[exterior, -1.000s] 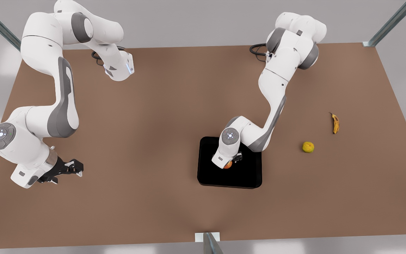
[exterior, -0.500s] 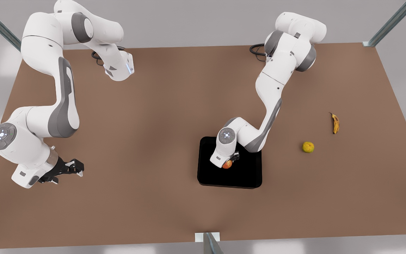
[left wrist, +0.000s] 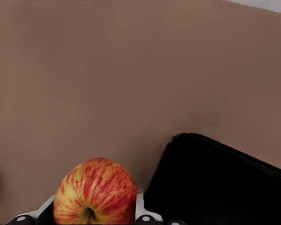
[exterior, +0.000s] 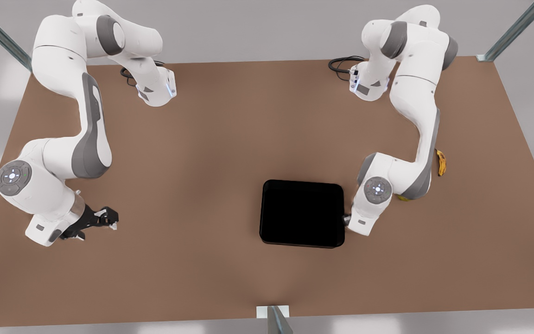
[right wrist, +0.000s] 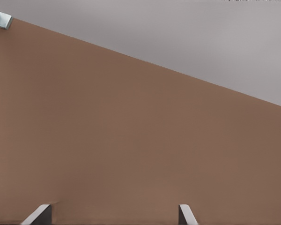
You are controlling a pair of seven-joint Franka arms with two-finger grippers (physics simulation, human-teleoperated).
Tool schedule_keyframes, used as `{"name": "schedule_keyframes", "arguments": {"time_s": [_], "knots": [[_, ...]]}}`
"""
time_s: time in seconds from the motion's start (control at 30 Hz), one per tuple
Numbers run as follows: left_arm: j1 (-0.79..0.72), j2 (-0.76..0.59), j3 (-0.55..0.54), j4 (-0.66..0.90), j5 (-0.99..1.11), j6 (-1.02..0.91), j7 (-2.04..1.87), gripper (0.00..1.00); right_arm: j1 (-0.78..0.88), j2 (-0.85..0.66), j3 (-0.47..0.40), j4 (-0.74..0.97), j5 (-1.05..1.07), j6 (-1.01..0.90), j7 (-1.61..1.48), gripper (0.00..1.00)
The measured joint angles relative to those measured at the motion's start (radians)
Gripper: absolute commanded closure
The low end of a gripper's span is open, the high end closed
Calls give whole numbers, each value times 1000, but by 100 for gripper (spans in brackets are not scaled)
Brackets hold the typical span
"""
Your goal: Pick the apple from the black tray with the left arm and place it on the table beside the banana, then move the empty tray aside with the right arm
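1. While the left gripper (left wrist: 93,220) clamps the apple (left wrist: 95,192) between its white-tipped fingers (left wrist: 141,208), the fruit hangs above bare table (left wrist: 107,84), just off a rounded corner of the black tray (left wrist: 220,183).
2. In the front view, the left arm's wrist (exterior: 364,218) sits at the tray's edge on the front view's right.
3. Past it, the yellow-green fruit (exterior: 403,198) peeks from under the forearm, with the banana (exterior: 441,162) farther back.
4. Well apart on the tray's other side, the right gripper (exterior: 109,218) waits above the tabletop, fingers (right wrist: 185,214) spread wide and holding nothing.
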Motion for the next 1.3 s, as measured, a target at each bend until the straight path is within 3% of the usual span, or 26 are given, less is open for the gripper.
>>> {"name": "schedule_keyframes", "arguments": {"time_s": [0.1, 0.13, 0.17, 0.23, 0.37, 0.47, 0.6, 0.83, 0.93, 1.0, 1.07, 1.3], "knots": [[76, 32, 4, -6, 0, -21, 105, 16, 179, -26, 1, 44, -7, -68, 63, 0], [102, 50, 5, -13, 1, -17, 139, 11, 245, -28, 1, 59, -12, -87, 97, 0], [128, 68, 6, -24, 1, -6, 173, 0, 304, -28, 2, 73, -15, -102, 137, 0], [152, 68, 4, -24, -6, 3, 235, 0, 391, -25, 6, 93, -19, -120, 232, 0], [156, -218, -9, -1, -118, -91, 334, 0, 442, -14, 24, 98, -19, -125, 425, 0], [167, -440, 0, -109, -201, -146, 390, 0, 464, 21, 64, 96, 18, -128, 551, 0], [226, -387, 27, 14, -223, -200, 445, 0, 511, 73, 73, 92, 73, -96, 727, 0], [306, -348, 31, 20, -247, -269, 517, 0, 517, 162, 79, 90, 113, -15, 997, 2], [320, -350, 35, 20, -248, -287, 542, 0, 528, 130, 141, -8, 30, 66, 1086, 4], [332, -364, 34, -9, -248, -294, 554, 0, 531, 3, 164, -209, -10, 141, 1141, 3], [331, -372, 33, -20, -248, -299, 565, 0, 529, -31, 169, -301, -54, 210, 1193, 3], [317, -372, 27, -22, -247, -311, 586, 0, 505, 84, 150, -297, -155, 376, 1334, 0]]}}
